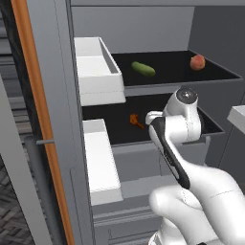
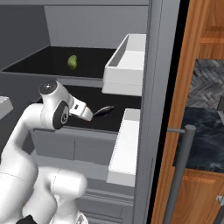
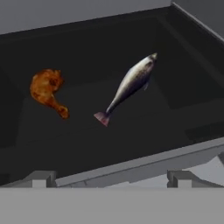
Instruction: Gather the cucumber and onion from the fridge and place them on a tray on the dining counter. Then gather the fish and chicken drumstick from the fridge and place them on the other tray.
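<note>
The fridge (image 1: 57, 72) stands open. On its upper black shelf lie the dark green cucumber (image 1: 143, 69) and, to its right, the reddish onion (image 1: 197, 62). The cucumber (image 2: 72, 62) looks small and green from the other side. The lower shelf holds the orange-brown chicken drumstick (image 1: 136, 119) and a silvery fish (image 2: 105, 111). In the hand view the drumstick (image 3: 46, 89) lies left of the fish (image 3: 131, 83). My gripper (image 3: 111, 180) is open at the front lip of that shelf, short of both, holding nothing. The trays and the dining counter are out of view.
White door bins (image 1: 95, 72) (image 1: 100, 162) line the open left door, and more bins (image 2: 127, 65) hang on the right door. An orange-brown door edge (image 1: 33, 95) and a grey bar handle (image 2: 181, 170) stand close by. A dark marbled wall counter (image 2: 205, 135) lies beyond.
</note>
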Available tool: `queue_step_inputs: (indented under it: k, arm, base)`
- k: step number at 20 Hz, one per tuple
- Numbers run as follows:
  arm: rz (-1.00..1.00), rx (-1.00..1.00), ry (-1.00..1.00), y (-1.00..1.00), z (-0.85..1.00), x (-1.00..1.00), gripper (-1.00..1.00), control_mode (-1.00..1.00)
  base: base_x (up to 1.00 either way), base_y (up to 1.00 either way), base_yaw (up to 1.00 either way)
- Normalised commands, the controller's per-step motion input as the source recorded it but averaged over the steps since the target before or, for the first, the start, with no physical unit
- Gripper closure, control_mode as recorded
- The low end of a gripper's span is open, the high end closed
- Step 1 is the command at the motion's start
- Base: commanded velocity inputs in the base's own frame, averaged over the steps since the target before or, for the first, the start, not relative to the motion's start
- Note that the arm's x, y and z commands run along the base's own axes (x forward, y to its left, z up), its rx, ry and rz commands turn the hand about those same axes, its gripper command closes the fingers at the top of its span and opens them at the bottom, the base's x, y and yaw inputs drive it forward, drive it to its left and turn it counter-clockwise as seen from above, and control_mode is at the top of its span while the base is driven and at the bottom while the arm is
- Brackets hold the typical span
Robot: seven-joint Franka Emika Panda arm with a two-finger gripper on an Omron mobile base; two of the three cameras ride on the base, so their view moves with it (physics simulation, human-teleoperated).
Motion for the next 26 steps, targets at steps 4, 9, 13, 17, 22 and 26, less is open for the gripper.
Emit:
queue_step_inputs:
  k: [4,9,13,17,22,26]
  arm:
    - [0.0,0.1,-0.01,-0.1,-0.13,0.32,-1.0,-1.0]
    - [-0.01,0.03,-0.01,-0.07,-0.21,0.18,-1.0,-1.0]
    - [-0.07,0.0,0.0,-0.14,-0.2,0.24,-1.0,-1.0]
    - [-0.1,0.0,0.0,-0.1,-0.04,0.35,-1.0,-1.0]
    - [-0.08,0.0,0.0,-0.05,-0.03,0.4,-1.0,-1.0]
    - [-0.03,0.0,0.03,-0.01,-0.15,0.29,-1.0,-1.0]
  base:
    - [0.0,0.0,0.0]
    - [0.0,0.0,0.0]
    - [0.0,0.0,0.0]
    - [0.0,0.0,0.0]
    - [0.0,0.0,0.0]
    - [0.0,0.0,0.0]
